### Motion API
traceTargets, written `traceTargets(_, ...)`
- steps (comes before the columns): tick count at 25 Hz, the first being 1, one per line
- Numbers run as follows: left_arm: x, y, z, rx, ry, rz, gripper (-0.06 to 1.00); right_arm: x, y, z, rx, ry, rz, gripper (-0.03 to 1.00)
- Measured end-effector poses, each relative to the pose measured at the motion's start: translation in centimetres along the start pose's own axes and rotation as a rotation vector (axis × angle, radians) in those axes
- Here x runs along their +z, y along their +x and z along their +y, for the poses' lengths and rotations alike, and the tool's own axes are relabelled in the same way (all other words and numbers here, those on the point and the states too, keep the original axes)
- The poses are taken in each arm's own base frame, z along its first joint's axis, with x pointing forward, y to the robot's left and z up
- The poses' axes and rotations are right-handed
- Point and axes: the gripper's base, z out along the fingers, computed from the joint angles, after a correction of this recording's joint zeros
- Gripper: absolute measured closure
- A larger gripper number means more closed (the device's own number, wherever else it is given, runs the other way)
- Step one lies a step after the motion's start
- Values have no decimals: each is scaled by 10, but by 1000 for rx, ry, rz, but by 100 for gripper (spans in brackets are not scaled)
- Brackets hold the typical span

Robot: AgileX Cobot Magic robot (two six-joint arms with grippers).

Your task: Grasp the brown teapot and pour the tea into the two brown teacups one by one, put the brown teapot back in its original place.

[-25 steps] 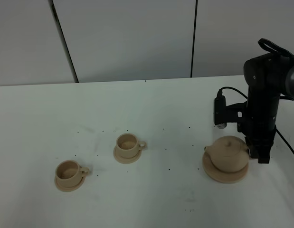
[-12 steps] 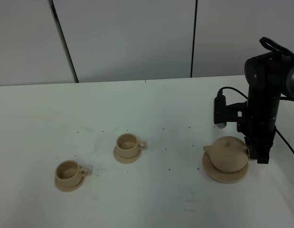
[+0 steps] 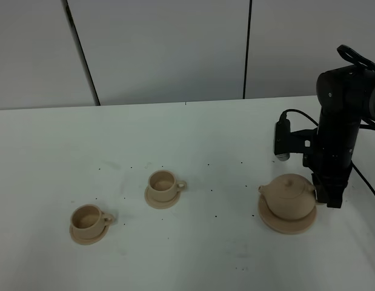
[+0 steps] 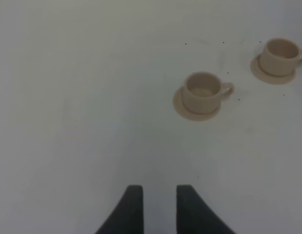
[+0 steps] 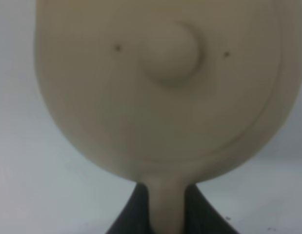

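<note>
Left gripper (image 4: 155, 210) parted, empty, idle. Front cup (image 3: 88, 219) and rear cup (image 3: 162, 183) stand toward the worktop's (image 3: 235, 133) front-left, mouths up for pouring. Teapot (image 3: 290, 197) over plate (image 3: 278, 226), front-right; right gripper (image 3: 328, 195) clenched on its handle (image 5: 165, 200), likely to let go.

Right arm (image 3: 337, 121): black, at right of high view, forearm near vertical, wrist turned down. Right gripper (image 3: 326, 195): pointing down, low, at side of teapot (image 3: 289, 197) opposite spout. Fingers (image 5: 205, 215) clamped either side of loop handle (image 5: 165, 207), handle filling gap. Left gripper (image 4: 158, 207): angled downward, fingers (image 4: 132, 210) slightly parted, narrow gap, nothing between.
</note>
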Motion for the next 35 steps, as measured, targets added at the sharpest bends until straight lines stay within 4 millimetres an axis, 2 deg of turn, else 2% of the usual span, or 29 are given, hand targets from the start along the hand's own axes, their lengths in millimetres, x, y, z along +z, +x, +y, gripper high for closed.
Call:
traceTargets(10, 0, 0, 0, 0, 0, 0, 70, 0, 0, -1, 6, 2, -10, 87)
traceTargets(35, 0, 0, 0, 0, 0, 0, 70, -1, 27, -12, 24, -44, -188, 87)
